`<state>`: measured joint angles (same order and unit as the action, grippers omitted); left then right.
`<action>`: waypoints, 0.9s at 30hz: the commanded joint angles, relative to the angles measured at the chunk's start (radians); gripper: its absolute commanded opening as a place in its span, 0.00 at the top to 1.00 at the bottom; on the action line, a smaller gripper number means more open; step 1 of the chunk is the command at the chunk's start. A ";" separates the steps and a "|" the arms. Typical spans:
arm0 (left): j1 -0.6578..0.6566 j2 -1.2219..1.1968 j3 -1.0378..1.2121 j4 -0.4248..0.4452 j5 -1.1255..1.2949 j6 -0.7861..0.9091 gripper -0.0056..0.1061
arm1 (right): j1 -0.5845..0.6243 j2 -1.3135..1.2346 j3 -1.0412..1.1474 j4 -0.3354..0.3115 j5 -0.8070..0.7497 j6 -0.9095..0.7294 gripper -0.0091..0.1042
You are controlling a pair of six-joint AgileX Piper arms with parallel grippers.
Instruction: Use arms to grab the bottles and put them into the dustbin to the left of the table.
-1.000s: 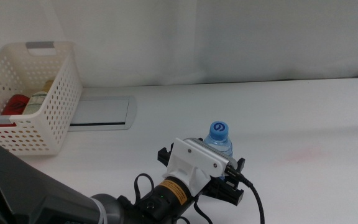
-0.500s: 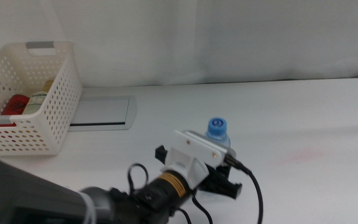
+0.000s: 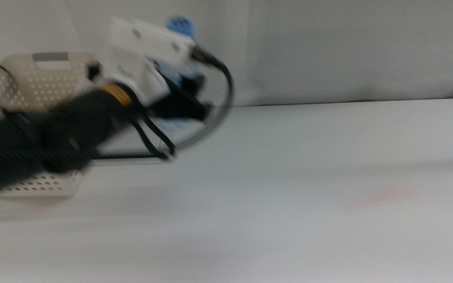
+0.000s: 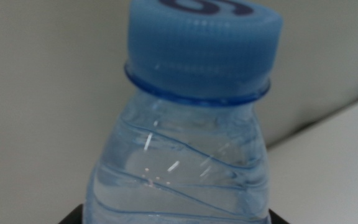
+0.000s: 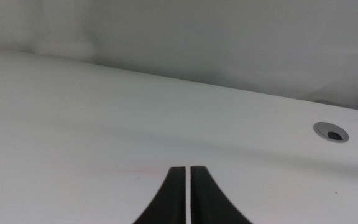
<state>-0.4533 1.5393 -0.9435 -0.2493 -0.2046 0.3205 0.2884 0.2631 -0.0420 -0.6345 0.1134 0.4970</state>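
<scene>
Left hand (image 3: 181,93) grips water bottle (image 4: 185,143) — airborne beside dustbin (image 3: 34,71).

One water bottle (image 4: 185,124) with a blue cap, one white basket (image 3: 34,118) at the counter's (image 3: 305,196) left edge, two hands: left hand (image 3: 181,94), right hand (image 5: 188,193).

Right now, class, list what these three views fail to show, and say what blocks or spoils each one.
- Middle view: the left gripper and its arm are smeared by motion blur, so its grip on the water bottle is unreadable.
- Middle view: the dustbin is largely covered by that arm; its contents are hidden.
- Left wrist view: the bottle's body is cut by the edge.
- Right wrist view: the right gripper shows only its tips.
</scene>
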 commanded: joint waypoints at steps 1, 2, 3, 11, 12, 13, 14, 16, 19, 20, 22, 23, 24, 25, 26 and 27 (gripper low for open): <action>0.071 -0.047 -0.083 -0.002 0.075 0.055 0.98 | -0.010 -0.002 0.007 -0.010 -0.009 -0.008 0.94; 0.097 -0.052 -0.114 -0.002 0.117 0.058 0.98 | -0.010 -0.002 0.007 -0.010 -0.009 -0.008 0.94; 0.130 -0.060 -0.144 -0.002 0.159 0.058 0.98 | -0.010 -0.002 0.007 -0.010 -0.009 -0.008 0.94; 0.403 -0.066 -0.360 0.005 0.520 0.053 0.98 | -0.010 -0.002 0.007 -0.010 -0.016 -0.008 0.94; 0.439 -0.066 -0.376 0.005 0.542 0.053 0.98 | -0.010 -0.002 0.007 -0.010 -0.016 -0.008 0.94; 0.476 -0.066 -0.388 0.005 0.556 0.051 0.98 | -0.010 -0.002 0.007 -0.010 -0.016 -0.008 0.94; 0.511 -0.066 -0.395 0.005 0.564 0.041 0.98 | -0.010 -0.002 0.007 -0.010 -0.016 -0.008 0.94; 0.579 -0.061 -0.402 0.005 0.583 0.015 0.98 | -0.010 -0.002 0.007 -0.010 -0.016 -0.008 0.94; 0.652 -0.037 -0.403 0.005 0.619 -0.017 0.98 | -0.010 -0.002 0.007 -0.010 -0.016 -0.008 0.94; 0.666 -0.025 -0.406 0.005 0.633 -0.016 0.98 | -0.010 -0.002 0.007 -0.010 -0.016 -0.008 0.94; 0.686 0.011 -0.415 0.005 0.676 -0.024 0.98 | -0.010 -0.002 0.007 -0.010 -0.016 -0.008 0.94; 0.694 0.028 -0.422 0.007 0.688 -0.026 0.98 | -0.010 -0.002 0.007 -0.010 -0.016 -0.008 0.94; 0.694 0.049 -0.424 0.007 0.690 -0.028 0.98 | -0.010 -0.002 0.007 -0.010 -0.016 -0.008 0.94; 0.694 0.072 -0.432 0.007 0.694 -0.039 0.98 | -0.010 -0.002 0.007 -0.010 -0.016 -0.008 0.94; 0.694 0.096 -0.437 0.007 0.694 -0.046 0.98 | -0.010 -0.002 0.007 -0.010 -0.016 -0.008 0.94; 0.694 0.120 -0.445 0.007 0.696 -0.053 0.98 | -0.010 -0.002 0.007 -0.010 -0.016 -0.008 0.94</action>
<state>0.2397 1.6339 -1.3638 -0.2270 0.5245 0.2904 0.2884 0.2631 -0.0420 -0.6345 0.1086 0.4970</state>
